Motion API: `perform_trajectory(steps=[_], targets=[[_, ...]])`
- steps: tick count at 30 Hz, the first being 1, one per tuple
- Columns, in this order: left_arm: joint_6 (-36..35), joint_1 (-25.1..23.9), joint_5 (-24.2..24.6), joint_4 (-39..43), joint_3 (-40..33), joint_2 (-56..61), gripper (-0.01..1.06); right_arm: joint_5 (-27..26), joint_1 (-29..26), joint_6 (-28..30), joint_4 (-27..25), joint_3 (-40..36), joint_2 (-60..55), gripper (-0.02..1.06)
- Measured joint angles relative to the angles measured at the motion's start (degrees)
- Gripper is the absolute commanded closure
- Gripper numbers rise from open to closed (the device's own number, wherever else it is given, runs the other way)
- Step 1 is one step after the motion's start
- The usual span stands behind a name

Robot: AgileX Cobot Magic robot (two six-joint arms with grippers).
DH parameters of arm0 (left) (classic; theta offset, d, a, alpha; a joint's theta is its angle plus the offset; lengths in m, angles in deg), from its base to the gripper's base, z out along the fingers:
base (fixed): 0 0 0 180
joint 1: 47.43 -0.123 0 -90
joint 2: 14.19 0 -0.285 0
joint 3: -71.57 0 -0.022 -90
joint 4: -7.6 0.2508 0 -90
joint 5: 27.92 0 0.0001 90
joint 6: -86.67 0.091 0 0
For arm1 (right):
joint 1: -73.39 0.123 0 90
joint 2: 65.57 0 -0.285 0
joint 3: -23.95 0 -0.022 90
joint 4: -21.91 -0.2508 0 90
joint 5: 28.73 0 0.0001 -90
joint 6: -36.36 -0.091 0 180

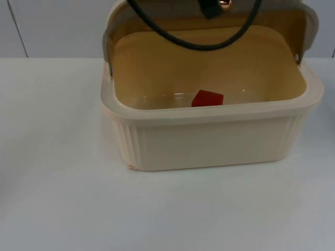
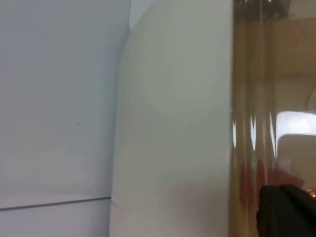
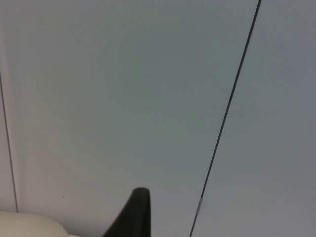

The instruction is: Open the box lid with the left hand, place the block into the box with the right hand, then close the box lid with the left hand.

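No text, label, brand, number or sign can be read on anything here: the cream box (image 1: 209, 141), its raised lid (image 1: 209, 21), the red block (image 1: 208, 98) inside it, the white table (image 1: 52, 198) and the grey partition wall (image 3: 123, 89) all show plain, unmarked surfaces.

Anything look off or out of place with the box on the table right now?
Nothing stands out. The cream box sits upright on the white table, its lid raised, and the red block lies inside it.
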Motion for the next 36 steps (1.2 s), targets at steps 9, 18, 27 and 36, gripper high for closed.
perform_trajectory(steps=[9, 18, 27, 36], targets=[[-0.54, 3.55, -13.93, 4.34, -16.65, 7.14, 1.05, -0.36, 0.0, -0.12, 0.89, 0.0, 1.05, 0.11], [-2.2, 8.16, -22.63, 6.35, -35.35, 10.81, 1.05, -0.69, 0.0, -0.6, 0.89, 0.0, 1.14, 0.11], [-5.49, 8.66, -25.17, 7.37, -38.65, 13.92, 1.05, -0.69, 0.0, -0.6, 0.89, 0.0, 1.14, 0.11], [-19.5, 8.43, -25.03, 8.41, -38.7, 26.47, 1.05, -0.69, 0.0, -0.6, 0.89, 0.0, 1.14, 0.11]])
